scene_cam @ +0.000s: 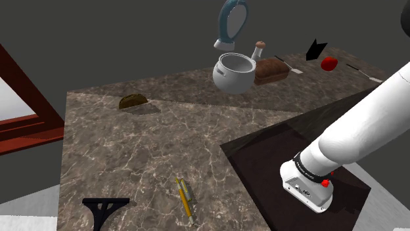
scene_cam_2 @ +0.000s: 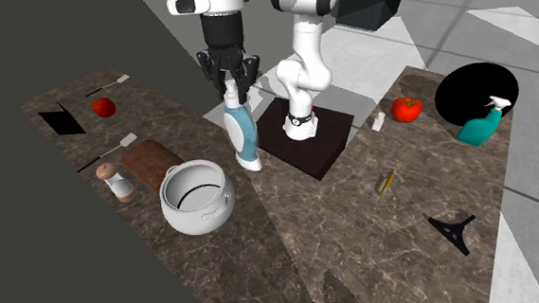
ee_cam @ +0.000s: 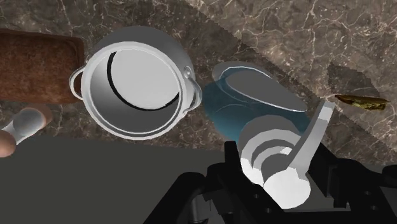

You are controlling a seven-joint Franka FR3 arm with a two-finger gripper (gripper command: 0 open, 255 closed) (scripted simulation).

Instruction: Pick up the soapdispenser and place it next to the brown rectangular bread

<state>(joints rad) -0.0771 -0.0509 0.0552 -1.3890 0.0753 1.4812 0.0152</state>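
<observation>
My claw is clamped on the pump neck of the teal soap dispenser. It dangles pump end up, long axis roughly vertical, clear of the counter. The brown loaf sits off to the second exterior view's left, with the white pot crowding in between. In the wrist view the pump head hides my fingertips and the loaf's cut off at the edge.

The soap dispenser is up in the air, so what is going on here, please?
The arm's black fingers are shut on the pump top of the soap dispenser and hold it in the air above the counter, close to the white pot. The brown bread lies on the counter at the far side of the pot from the dispenser, which is not yet set down next to it.
</observation>
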